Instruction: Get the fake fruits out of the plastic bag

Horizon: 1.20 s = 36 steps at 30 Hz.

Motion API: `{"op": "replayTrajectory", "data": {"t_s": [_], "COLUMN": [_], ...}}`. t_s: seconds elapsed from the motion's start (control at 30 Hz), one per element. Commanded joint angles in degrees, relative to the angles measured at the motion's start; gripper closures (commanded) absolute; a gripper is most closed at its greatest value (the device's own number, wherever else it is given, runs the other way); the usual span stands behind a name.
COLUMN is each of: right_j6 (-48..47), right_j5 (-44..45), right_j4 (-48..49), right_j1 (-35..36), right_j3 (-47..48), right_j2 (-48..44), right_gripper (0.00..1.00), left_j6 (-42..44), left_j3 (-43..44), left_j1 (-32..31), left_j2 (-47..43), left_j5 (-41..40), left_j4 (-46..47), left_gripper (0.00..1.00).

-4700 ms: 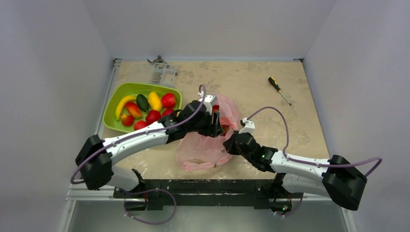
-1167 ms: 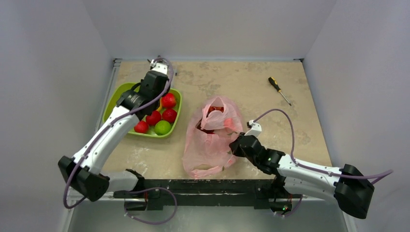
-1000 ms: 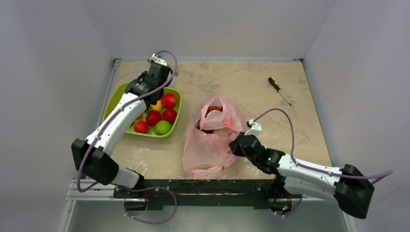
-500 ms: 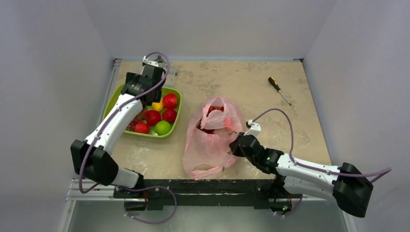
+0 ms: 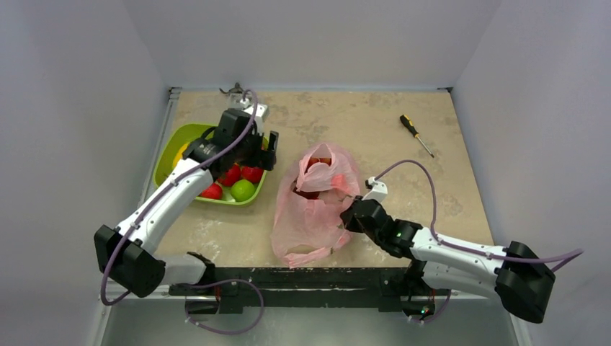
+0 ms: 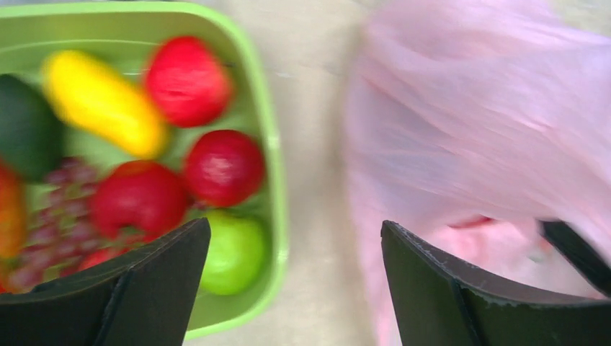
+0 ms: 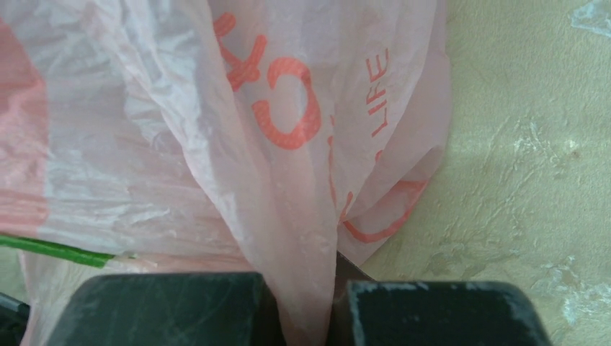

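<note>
Beige table [image 5: 375, 122] first: the pink plastic bag [image 5: 311, 213] lies about dead centre, crumpled, with its mouth opening toward 9 o'clock. The lime tray [image 5: 164, 164] sits just beside it at the bag's 10 o'clock, already loaded with fake fruits [image 6: 223, 167]: red ones, a green one, a yellow one, grapes.

The left gripper [image 5: 271, 150] hangs over the gap between tray and bag, jaws wide apart, nothing in them. The right gripper [image 5: 351, 215] is at the bag's 4 o'clock edge, clamped on a fold of the film. Its wrist view shows the plastic squeezed between the two pads. A red fruit [image 5: 308, 192] shows inside the mouth, so I'd say there's more to fetch. The screwdriver [image 5: 416, 135] is way off at 2 o'clock, ignore it.

My take on doing this well: the right side anchors that fold, maybe tugging toward 4 so the mouth gapes. The left comes down into the opening from 9, jaws wide, and closes on hard fruit, not film. Lift straight up or the whole bag tags along.
</note>
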Motion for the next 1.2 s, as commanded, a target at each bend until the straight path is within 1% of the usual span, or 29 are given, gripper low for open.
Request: {"op": "replayTrajectory", "data": {"t_s": [0.0, 0.1, 0.2, 0.3, 0.37, 0.4, 0.43, 0.53, 0.6, 0.7, 0.87, 1.0, 1.1, 1.17], "right_j6": [-0.36, -0.63, -1.38, -1.81, -1.73, -1.60, -1.45, -0.98, -0.98, -1.19, -1.40, -1.41, -1.34, -1.28], "right_j5": [1.13, 1.50, 1.61, 1.83, 1.70, 1.58, 1.35, 0.56, 0.26, 0.47, 1.46, 1.83, 1.84, 1.71], "right_j4": [-0.63, -0.69, -1.19, -1.32, -0.78, -0.33, 0.17, 0.98, 0.87, -0.10, -1.59, -2.23, -2.28, -2.00], "right_j1": [-0.04, 0.01, -0.04, -0.02, -0.01, -0.03, -0.04, -0.06, 0.00, -0.07, -0.06, -0.06, -0.07, -0.05], "right_j3": [3.01, 2.79, 3.06, 3.05, 2.66, 2.34, 2.01, 1.51, 1.52, 1.69, 1.78, 1.49, 1.52, 1.52], "right_j2": [-2.46, -3.45, -3.52, -3.44, -3.46, -3.47, -3.58, -3.60, -3.68, -4.29, -6.30, -7.27, -7.30, -7.07], "right_gripper": [1.00, 1.00, 1.00, 1.00, 1.00, 1.00, 1.00, 1.00, 1.00, 1.00, 1.00, 1.00, 1.00, 1.00], "left_j6": [-10.53, -19.65, -27.94, -31.13, -31.36, -30.52, -29.41, -26.23, -24.97, -22.30, -20.91, -18.97, -17.97, -18.17], "left_j3": [-8.34, -19.65, -30.48, -37.96, -41.49, -42.39, -42.83, -41.76, -40.23, -37.15, -30.54, -28.73, -23.96, -22.06], "left_j1": [-3.67, -3.73, -4.57, -8.68, -13.06, -15.21, -17.28, -21.03, -21.87, -22.19, -22.38, -22.49, -22.49, -22.49], "left_j2": [-7.18, -13.00, -18.28, -20.55, -20.34, -19.80, -19.13, -15.33, -12.49, -7.92, -0.51, 2.31, 5.37, 7.97], "left_j5": [13.51, 16.31, 23.44, 29.27, 29.40, 27.90, 23.62, 13.83, 9.56, 6.45, 4.90, -0.05, -3.11, -3.98], "left_j4": [7.65, 14.89, 28.36, 44.78, 55.09, 57.89, 59.36, 60.00, 60.13, 61.13, 56.64, 55.38, 48.25, 45.22], "left_gripper": [0.16, 0.22, 0.28, 0.29, 0.29, 0.29, 0.30, 0.33, 0.37, 0.47, 0.56, 0.57, 0.57, 0.57]}}
